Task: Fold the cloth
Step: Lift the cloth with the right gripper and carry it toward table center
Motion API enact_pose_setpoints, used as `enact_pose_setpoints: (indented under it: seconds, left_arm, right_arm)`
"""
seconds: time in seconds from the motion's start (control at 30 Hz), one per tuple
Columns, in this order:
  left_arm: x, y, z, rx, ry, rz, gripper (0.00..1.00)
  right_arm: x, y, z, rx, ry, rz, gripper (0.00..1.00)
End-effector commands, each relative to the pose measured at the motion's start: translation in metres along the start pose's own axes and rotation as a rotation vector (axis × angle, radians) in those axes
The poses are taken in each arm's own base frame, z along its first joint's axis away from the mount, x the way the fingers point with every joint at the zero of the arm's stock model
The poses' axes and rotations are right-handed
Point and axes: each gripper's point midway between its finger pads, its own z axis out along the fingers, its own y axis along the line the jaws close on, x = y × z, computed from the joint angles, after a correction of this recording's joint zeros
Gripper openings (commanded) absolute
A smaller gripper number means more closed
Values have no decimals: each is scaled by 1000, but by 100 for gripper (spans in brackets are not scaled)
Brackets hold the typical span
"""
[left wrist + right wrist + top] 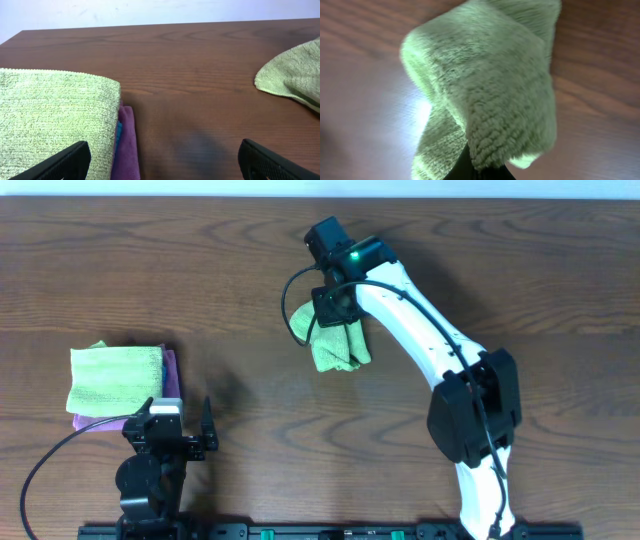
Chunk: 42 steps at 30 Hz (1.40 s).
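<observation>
Wooden table [520,270]: right gripper [335,307] pinches the green cloth [340,350] hanging beneath it, apparently mid-fold; next, lay it flat. Left gripper [162,162] idles, jaws spread.

Robot lab, wooden table [150,270], white robot arm [420,330]

You've got a dark wooden table [520,260]; near left, a purple cloth [171,375] lies flat on it under a green towel [115,378].
</observation>
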Motion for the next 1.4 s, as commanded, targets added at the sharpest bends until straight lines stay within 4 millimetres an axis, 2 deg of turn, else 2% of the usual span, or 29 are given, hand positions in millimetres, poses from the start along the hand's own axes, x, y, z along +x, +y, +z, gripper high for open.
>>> enact_pose_setpoints:
  seconds: [0.0, 0.13, 0.33, 0.57, 0.6, 0.63, 0.67, 0.73, 0.77, 0.9, 1.07, 1.17, 1.23, 1.37]
  left_arm:
    - [11, 1, 3, -9, 26, 18, 95]
    - [11, 1, 3, -9, 26, 18, 95]
    - [11, 1, 3, -9, 26, 18, 95]
    - [11, 1, 3, -9, 26, 18, 95]
    - [11, 1, 3, -9, 26, 18, 95]
    - [11, 1, 3, -9, 26, 18, 95]
    - [11, 1, 3, -9, 26, 18, 95]
    - [11, 1, 3, -9, 26, 18, 95]
    - [11, 1, 3, -9, 26, 18, 95]
    - [11, 1, 3, -9, 26, 18, 95]
    - [11, 1, 3, -9, 26, 18, 95]
    - [11, 1, 3, -9, 26, 18, 95]
    - [11, 1, 3, -9, 26, 18, 95]
    - [11, 1, 3, -8, 26, 17, 95]
  right_arm:
    - [-15, -22, -3, 140, -69, -19, 1]
    - [-24, -46, -5, 216, -96, -12, 1]
    - [-33, -72, -5, 229, -108, 45, 1]
    - [-45, -86, 0, 230, -140, 80, 1]
    - [-47, -86, 0, 228, -146, 82, 4]
    - [-49, -86, 0, 227, -152, 83, 15]
    - [-50, -86, 0, 225, -160, 85, 35]
    - [-54, -86, -1, 223, -175, 87, 51]
    - [-56, -85, -1, 222, -182, 88, 56]
    - [-56, -84, -1, 216, -181, 89, 62]
    - [-37, -73, 4, 143, -95, 100, 72]
    - [-31, -74, 4, 146, -72, 128, 79]
    - [-31, -81, 3, 182, -79, 145, 83]
    - [-35, -97, 1, 244, -101, 164, 85]
